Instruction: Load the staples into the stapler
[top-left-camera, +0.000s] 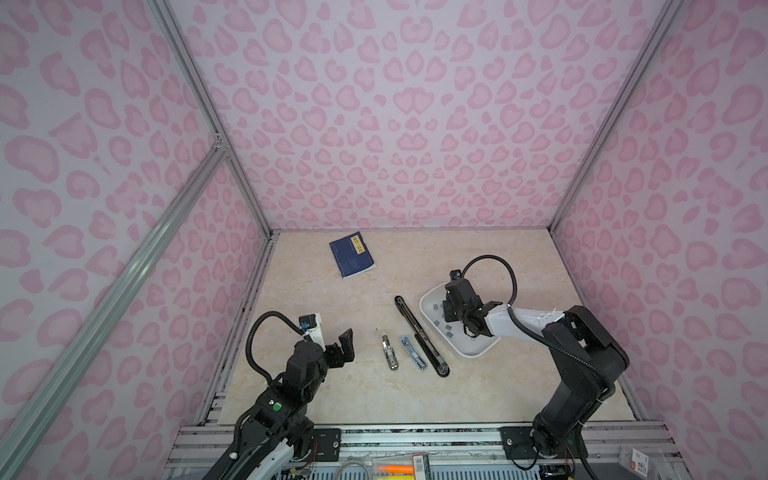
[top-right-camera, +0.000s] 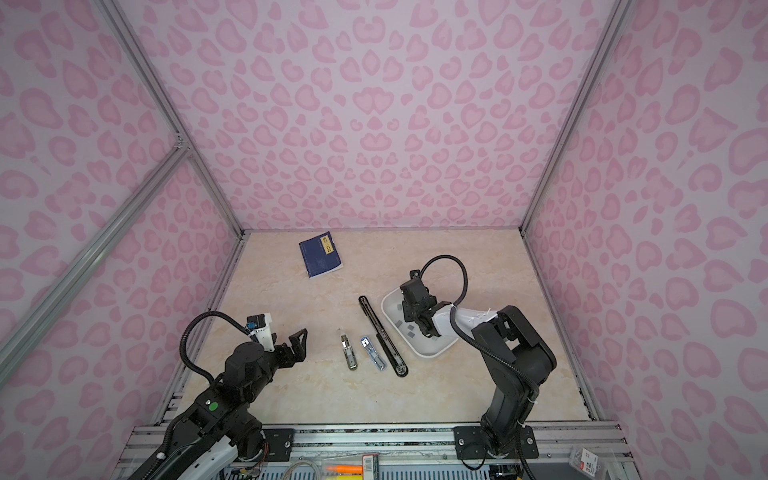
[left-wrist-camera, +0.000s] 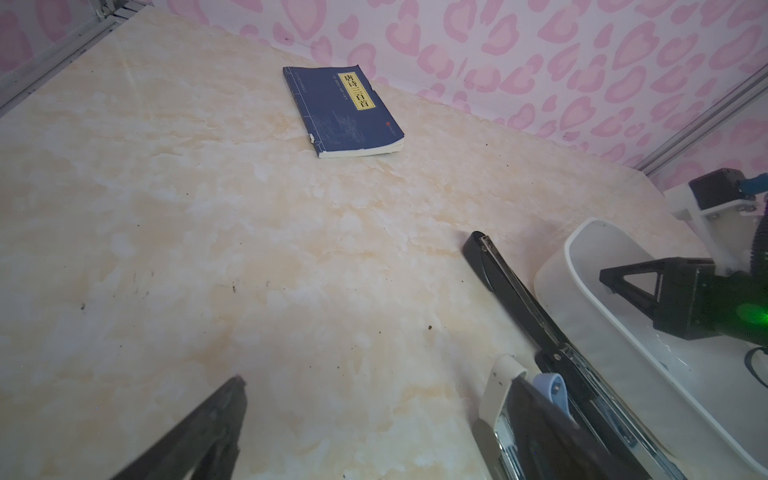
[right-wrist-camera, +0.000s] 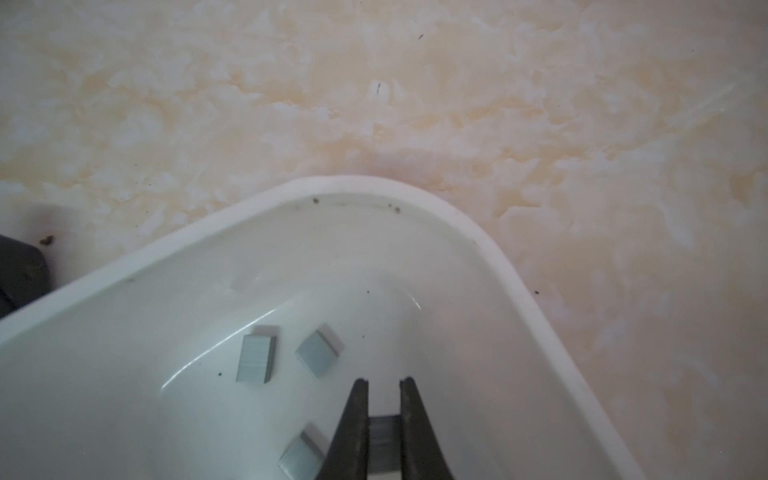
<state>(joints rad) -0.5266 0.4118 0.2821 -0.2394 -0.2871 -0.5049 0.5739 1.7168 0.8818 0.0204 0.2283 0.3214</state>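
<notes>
**Right claw pinches a staple block in the tray; left claw spread and idle**

The right gripper (right-wrist-camera: 384, 382) is down inside the white tray (right-wrist-camera: 374, 185), jaws pressed nearly together. One staple block (right-wrist-camera: 384, 438) sits pinched between its two dark fingers (right-wrist-camera: 357, 419). Can't tell if the block is lifted or on the tray floor.

The rest of the staples (right-wrist-camera: 256, 359) lie loose on the tray floor. In the right wrist view two blocks sit near each other ahead of the fingertips and a third lies just beside one finger. None of them touch. In both top views the right gripper (top-left-camera: 451, 309) covers the middle of the tray (top-left-camera: 424, 309), with a few grey blocks showing around it.

The left gripper (top-left-camera: 343, 347) hovers over the table (top-left-camera: 324, 395) on the near left, jaws spread wide with nothing between them. It is well apart from the tray.

Three staplers lie in a row between the two arms, all flat on the table:
- The long black stapler (top-left-camera: 419, 332) lies just beside the tray's left edge, at an angle, running from far-left to near-right.
- The blue stapler (top-left-camera: 413, 353) lies just left of its near end, opened out with the metal channel showing.
- The olive stapler (top-left-camera: 389, 352) lies left of that one and is also open.

A blue book (top-left-camera: 351, 254) with a yellow label lies closed at the far side of the table, well apart from everything else.
</notes>
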